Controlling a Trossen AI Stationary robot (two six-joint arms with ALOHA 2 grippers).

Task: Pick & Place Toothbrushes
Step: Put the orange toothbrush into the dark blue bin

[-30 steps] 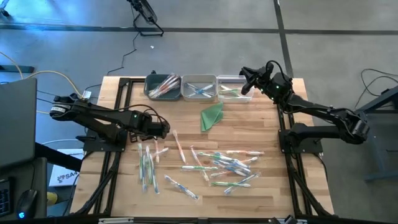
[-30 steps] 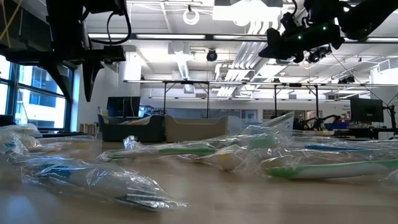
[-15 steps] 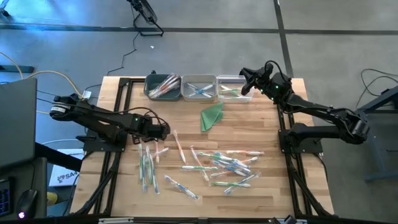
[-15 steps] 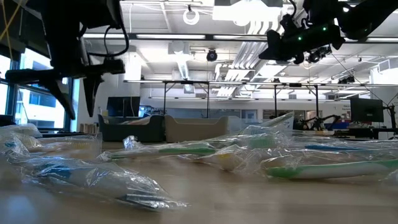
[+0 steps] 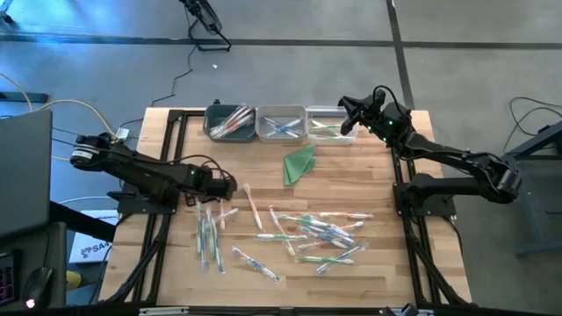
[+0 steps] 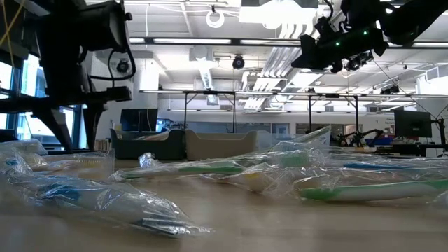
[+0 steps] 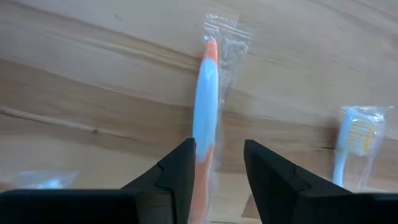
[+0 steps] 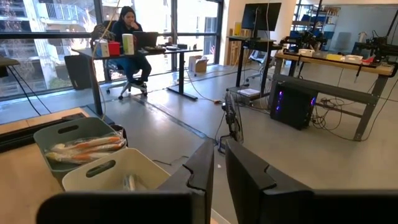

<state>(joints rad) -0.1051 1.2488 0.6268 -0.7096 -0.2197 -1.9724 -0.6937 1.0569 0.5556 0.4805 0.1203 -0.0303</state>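
Observation:
Wrapped toothbrushes [image 5: 316,233] lie scattered on the wooden table, with a smaller group [image 5: 208,235] at the left. My left gripper [image 5: 224,186] points steeply down over the left part of the table, open. In the left wrist view my left gripper [image 7: 217,168] straddles an orange and blue toothbrush [image 7: 204,112] in clear wrap that lies flat on the wood. I cannot tell whether a finger touches it. My right gripper [image 5: 347,118] hangs level and shut above the far-right bin [image 5: 327,123], holding nothing.
Three bins [image 5: 230,123] [image 5: 281,123] stand in a row at the far edge, each with some toothbrushes inside. A folded green triangle [image 5: 299,164] lies near them. Another wrapped toothbrush with yellow bristles [image 7: 354,143] lies close beside my left gripper.
My left gripper has come straight down toward the table over the orange and blue toothbrush, its fingers staying apart. My right arm has kept still.

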